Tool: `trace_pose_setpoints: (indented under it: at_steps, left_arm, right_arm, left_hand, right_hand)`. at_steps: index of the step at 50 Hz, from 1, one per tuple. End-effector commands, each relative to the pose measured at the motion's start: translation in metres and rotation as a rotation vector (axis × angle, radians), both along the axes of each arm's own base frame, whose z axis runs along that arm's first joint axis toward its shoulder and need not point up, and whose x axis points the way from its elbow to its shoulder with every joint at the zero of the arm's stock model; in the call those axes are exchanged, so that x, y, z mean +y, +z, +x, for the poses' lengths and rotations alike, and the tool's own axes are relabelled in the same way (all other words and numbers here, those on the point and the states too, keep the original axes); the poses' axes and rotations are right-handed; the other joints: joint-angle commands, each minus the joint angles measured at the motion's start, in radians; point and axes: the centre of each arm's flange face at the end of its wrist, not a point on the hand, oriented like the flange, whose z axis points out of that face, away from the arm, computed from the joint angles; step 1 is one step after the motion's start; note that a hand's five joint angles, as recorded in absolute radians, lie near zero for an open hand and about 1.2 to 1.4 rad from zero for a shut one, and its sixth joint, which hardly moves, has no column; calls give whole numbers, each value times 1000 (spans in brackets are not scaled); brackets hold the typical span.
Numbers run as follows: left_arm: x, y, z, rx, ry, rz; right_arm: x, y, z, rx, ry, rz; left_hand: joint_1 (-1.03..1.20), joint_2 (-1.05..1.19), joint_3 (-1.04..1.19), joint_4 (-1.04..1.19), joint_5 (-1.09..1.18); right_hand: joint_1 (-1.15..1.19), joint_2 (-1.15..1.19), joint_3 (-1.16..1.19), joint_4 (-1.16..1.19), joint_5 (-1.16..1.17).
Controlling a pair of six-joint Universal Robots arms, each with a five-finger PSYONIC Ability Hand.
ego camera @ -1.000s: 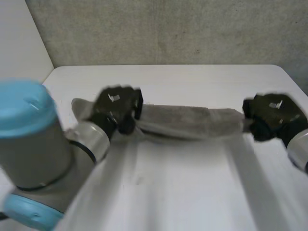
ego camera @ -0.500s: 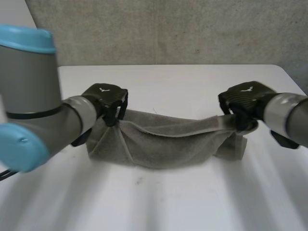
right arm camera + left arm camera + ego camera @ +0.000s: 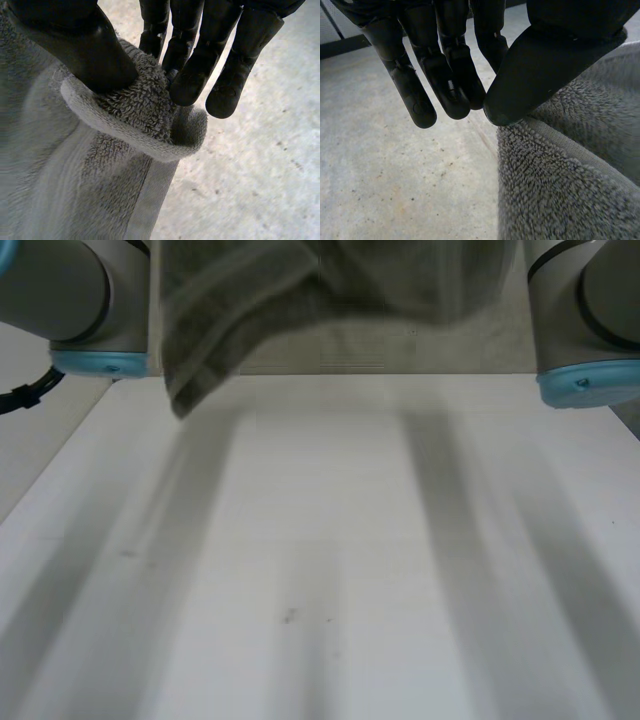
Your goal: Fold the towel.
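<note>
Spreading across the lower part of the head view is the white tabletop [image 3: 320, 570], and the grey towel [image 3: 300, 290] hangs in the air above its far edge, between the left arm [image 3: 70, 295] and the right arm [image 3: 590, 300]. The left hand [image 3: 560, 55] pinches the towel's hem between thumb and fingers. The right hand [image 3: 75, 40] grasps a bunched corner of it in the same way.

White table [image 3: 400, 490] w/ small dark speck [image 3: 289, 616]
</note>
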Motion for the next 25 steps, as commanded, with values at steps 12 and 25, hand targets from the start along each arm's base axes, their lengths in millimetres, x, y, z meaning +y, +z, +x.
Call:
trace_pose_setpoints:
  at_steps: [12, 25]
  left_arm:
    - [64, -215, 26, -417, -180, 864]
    - [87, -247, 30, -474, -200, 1020]
  right_arm:
    - [70, -180, -25, 435, 79, 817]
    - [97, -200, -34, 453, 145, 864]
  left_hand:
    - [199, 179, 180, 179, 189]
    - [199, 179, 180, 179, 189]
  right_hand:
    - [69, 110, 58, 57, 76]
    - [69, 110, 58, 57, 76]
